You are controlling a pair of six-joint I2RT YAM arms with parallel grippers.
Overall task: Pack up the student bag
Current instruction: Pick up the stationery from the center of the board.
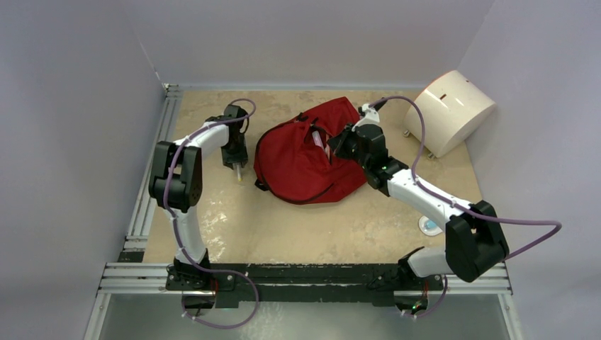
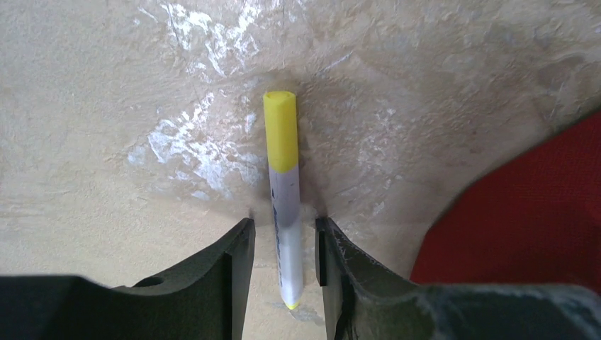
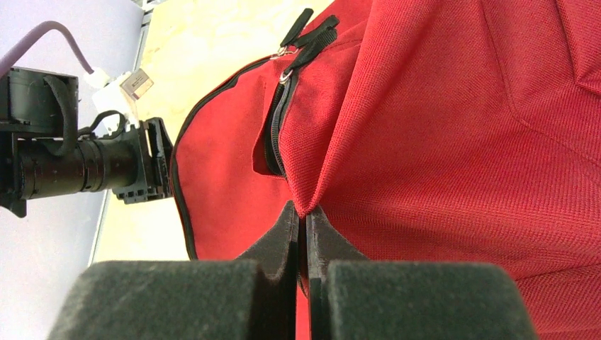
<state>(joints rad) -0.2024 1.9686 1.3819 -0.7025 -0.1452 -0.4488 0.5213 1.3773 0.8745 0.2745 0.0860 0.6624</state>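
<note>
- The left gripper was seen narrowly open. Its black fingers were set either side of a white marker pen with a yellow cap, with a thin gap on each side.
- The pen was laid flat on the mottled beige table.
- The right gripper was closed, with a fold of the large soft dark-red fabric backpack pinched between its fingertips.
- The black zipper was seen just beyond that pinch.

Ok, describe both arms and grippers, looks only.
The left arm and right arm have white links between bulky black joint housings. A purple cable loops along each. The left gripper and right gripper have matte black, tapering fingers.
</note>
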